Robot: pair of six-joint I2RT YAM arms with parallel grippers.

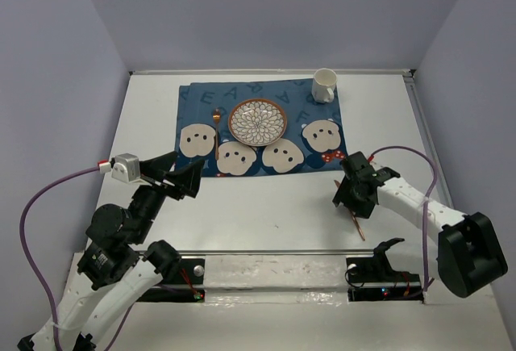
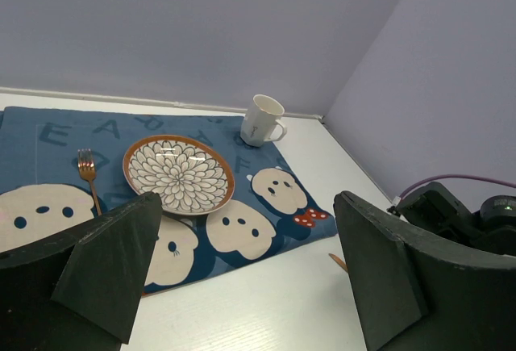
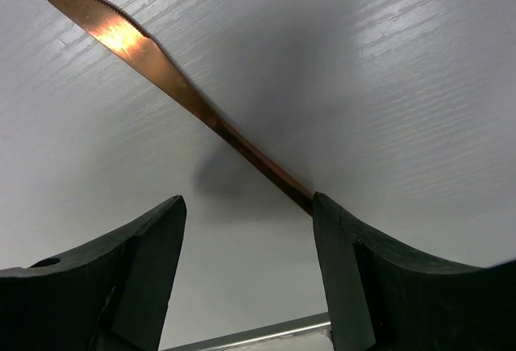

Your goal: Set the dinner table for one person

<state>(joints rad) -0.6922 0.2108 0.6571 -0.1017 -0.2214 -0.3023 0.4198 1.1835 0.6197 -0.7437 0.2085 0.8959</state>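
Right gripper [image 3: 246,202] gaping, slim copper metal knife [image 3: 185,93] off-centre by one finger [image 3: 363,270]: closing may skid it sideways.

Lavender walls [image 1: 266,12] (plain, evenly lit) on three sides.

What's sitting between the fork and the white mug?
A flower-patterned plate lies between the fork and the mug, on the blue mat; the top view shows it best.

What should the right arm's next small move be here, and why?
Probably shift the right gripper sideways to centre it over the copper knife. Its jaws are open, but the handle runs off to one side rather than midway between them.
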